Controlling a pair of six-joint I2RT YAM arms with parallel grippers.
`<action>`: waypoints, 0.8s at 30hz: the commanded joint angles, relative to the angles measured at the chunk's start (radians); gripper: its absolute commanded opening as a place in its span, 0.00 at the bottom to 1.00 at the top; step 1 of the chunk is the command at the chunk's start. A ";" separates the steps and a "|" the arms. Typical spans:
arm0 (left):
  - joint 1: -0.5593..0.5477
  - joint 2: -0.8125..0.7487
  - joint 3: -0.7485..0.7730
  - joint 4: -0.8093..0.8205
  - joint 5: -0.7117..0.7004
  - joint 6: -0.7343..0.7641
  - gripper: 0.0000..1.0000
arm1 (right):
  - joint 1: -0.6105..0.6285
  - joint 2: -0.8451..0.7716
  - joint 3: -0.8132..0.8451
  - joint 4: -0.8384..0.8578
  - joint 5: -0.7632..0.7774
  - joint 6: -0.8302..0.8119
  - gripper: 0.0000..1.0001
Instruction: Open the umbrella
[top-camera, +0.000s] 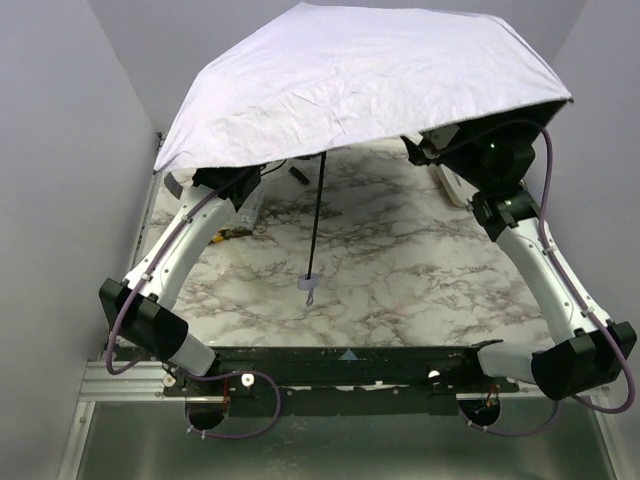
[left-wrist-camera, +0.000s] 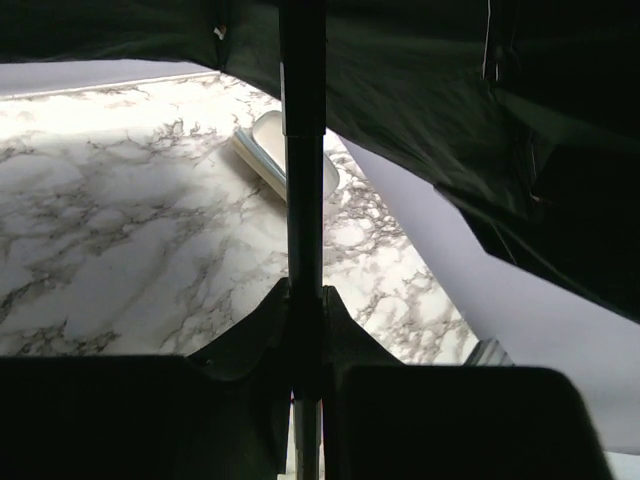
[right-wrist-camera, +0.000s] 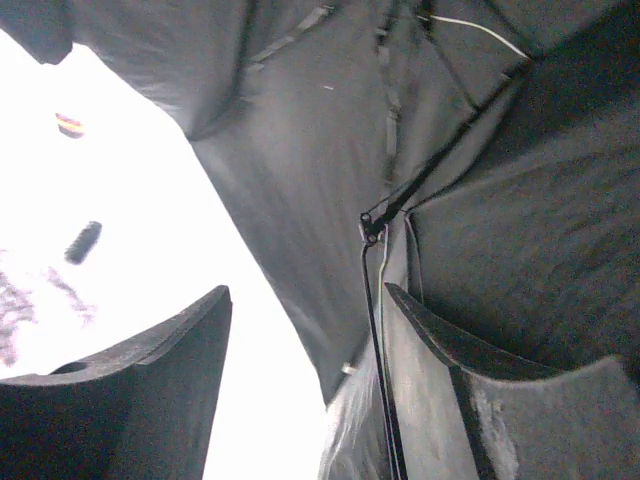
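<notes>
The umbrella (top-camera: 370, 80) is spread open, its pale canopy over the far half of the marble table (top-camera: 400, 270). Its thin black shaft (top-camera: 318, 210) slants down to the small pale handle (top-camera: 311, 282) with its loop strap. My left gripper (left-wrist-camera: 305, 300) is shut on the shaft (left-wrist-camera: 303, 150); in the top view its fingers are hidden under the canopy. My right gripper (right-wrist-camera: 305, 300) is open under the canopy's right side, with the black lining (right-wrist-camera: 330, 130) and a rib (right-wrist-camera: 375, 300) next to its right finger (right-wrist-camera: 450, 360).
A white oblong case (top-camera: 450, 185) lies at the right under the canopy and also shows in the left wrist view (left-wrist-camera: 265, 140). A small black stick (top-camera: 298, 173) and a yellow item (top-camera: 235, 233) lie at the far left. Grey walls stand on both sides.
</notes>
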 joint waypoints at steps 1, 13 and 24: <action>-0.043 0.025 0.062 0.142 -0.092 0.121 0.00 | 0.000 -0.066 -0.070 -0.140 -0.185 0.075 0.64; -0.107 0.147 0.053 0.199 -0.123 0.117 0.00 | 0.000 -0.324 -0.225 -0.640 -0.469 0.067 0.76; -0.108 0.149 -0.120 0.302 -0.096 -0.001 0.00 | -0.001 -0.420 -0.250 -0.711 -0.394 0.219 0.80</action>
